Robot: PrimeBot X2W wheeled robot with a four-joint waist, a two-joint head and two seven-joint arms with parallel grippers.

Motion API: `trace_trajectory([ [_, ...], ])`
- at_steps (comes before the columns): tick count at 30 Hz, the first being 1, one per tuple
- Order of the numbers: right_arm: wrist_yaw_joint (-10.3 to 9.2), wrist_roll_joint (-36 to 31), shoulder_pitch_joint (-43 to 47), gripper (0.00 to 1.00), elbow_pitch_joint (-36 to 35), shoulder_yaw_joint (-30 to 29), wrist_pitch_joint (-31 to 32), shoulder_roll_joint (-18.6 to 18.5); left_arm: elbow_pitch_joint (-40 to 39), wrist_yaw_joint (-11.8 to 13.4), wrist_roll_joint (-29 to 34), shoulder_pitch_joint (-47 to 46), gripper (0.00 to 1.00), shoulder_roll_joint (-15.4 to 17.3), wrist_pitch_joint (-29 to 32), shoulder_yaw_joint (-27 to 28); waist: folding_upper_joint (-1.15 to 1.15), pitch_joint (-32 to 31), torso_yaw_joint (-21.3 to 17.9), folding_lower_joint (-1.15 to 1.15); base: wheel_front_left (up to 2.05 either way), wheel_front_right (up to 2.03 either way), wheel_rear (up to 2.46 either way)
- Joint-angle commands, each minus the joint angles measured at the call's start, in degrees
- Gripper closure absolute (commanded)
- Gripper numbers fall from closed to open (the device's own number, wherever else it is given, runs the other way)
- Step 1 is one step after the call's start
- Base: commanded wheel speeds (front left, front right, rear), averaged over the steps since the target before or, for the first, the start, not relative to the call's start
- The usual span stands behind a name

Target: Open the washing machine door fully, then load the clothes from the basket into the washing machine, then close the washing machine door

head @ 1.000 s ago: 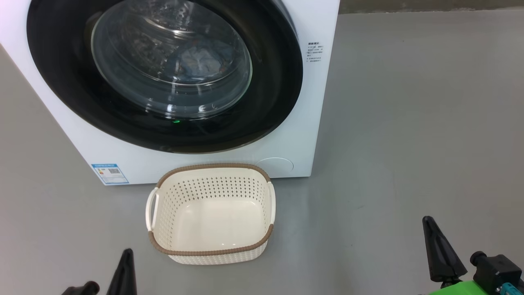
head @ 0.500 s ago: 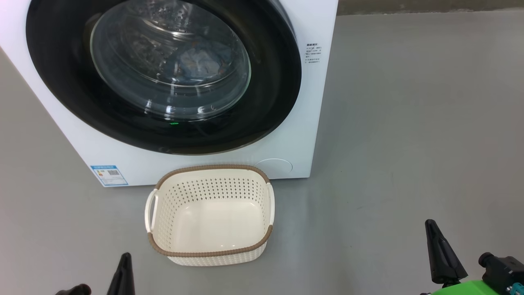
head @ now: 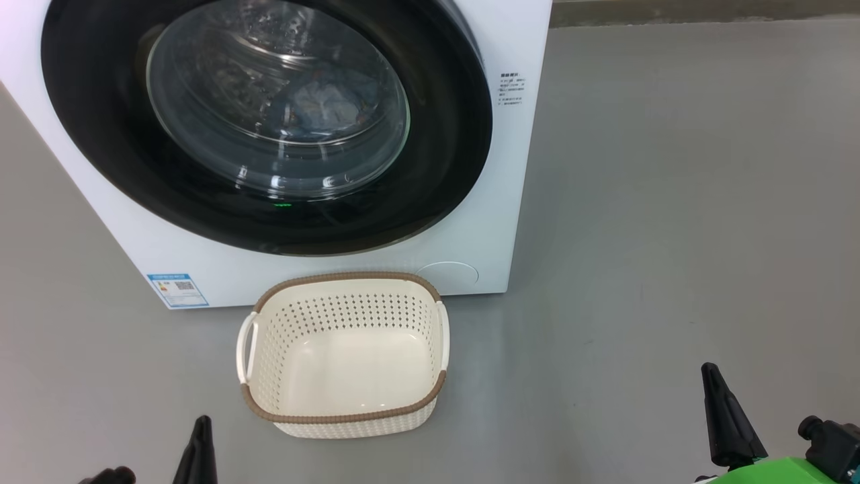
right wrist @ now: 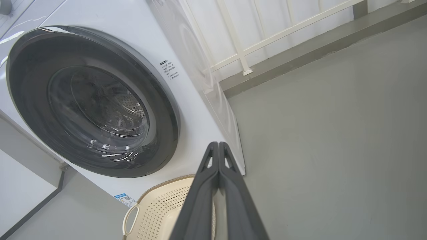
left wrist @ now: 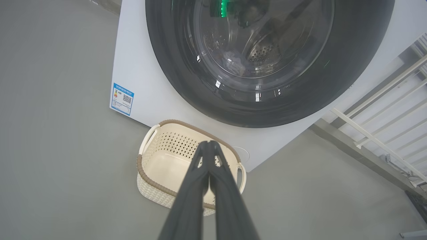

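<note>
L gripper (left wrist: pixel 209 144): fingers pressed tip to tip, nothing between them. R gripper (right wrist: pixel 218 144): same, clenched on nothing. Both sit low and well back from the work.

Positions, rel. to fingers:
- basket (head: pixel 349 277) on the floor ahead of both tip pairs, between them, nearer the L. No fabric in it, bare bottom showing.
- washing machine (head: pixel 470 235) straight beyond the basket and just behind it.
- washing machine door (head: pixel 101 134) ahead of and above the tips, well apart from both. Looks flush w/ the front panel, i.e. closed.
- clothes (head: pixel 322 101) a pale bluish bundle behind the glass, inside the drum, far ahead of the L tips. Print too blurred to read.

Judgement: load is in, door is to, basket emptied — task looks at or near its end.

Handling notes:
- door: rigid, heavy-ish, glossy rim, prob. slippery for thin fingers. No handle or recess made out, can't tell which side is hinged. If it needs a re-seat, push flat on the black rim w/ closed tips, not on the bulging glass.
- clothes: soft, limp, light — pinch a raised fold, expect trailing ends.
- basket: stiff, light plastic, would slide on the floor if nudged. Take it by a side handle or the brown rim.
</note>
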Motion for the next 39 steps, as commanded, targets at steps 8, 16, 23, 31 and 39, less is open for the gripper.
trace_trajectory([
  [8,-0.11,7.0,-2.7,1.0,-0.4,0.8,1.4,-1.0,-1.0,-0.1,-6.4,-3.1,1.0,1.1,1.6,1.1,0.0,-0.1,-0.1,-0.01,0.0,0.0,0.0],
  [16,-0.13,12.4,-3.3,1.0,0.2,0.9,2.7,-1.2,-0.9,-0.1,-11.2,-3.6,1.0,1.3,2.9,1.5,0.0,-0.2,-0.3,-0.01,0.0,0.0,0.0],
  [23,-0.15,16.4,-3.8,1.0,0.7,0.9,3.6,-1.3,-0.9,-0.1,-14.8,-4.0,1.0,1.4,3.8,1.7,0.0,-0.3,-0.4,-0.01,0.0,0.0,0.0],
  [31,-0.17,21.7,-4.4,1.0,1.4,1.0,4.9,-1.4,-0.8,-0.1,-19.6,-4.6,1.0,1.6,5.2,2.1,0.0,-0.4,-0.5,-0.01,0.0,0.0,0.0],
  [39,-0.19,27.0,-5.0,1.0,2.0,1.0,6.2,-1.5,-0.7,-0.1,-24.3,-5.1,1.0,1.7,6.5,2.5,0.0,-0.5,-0.6,-0.01,0.0,0.0,0.0],
])
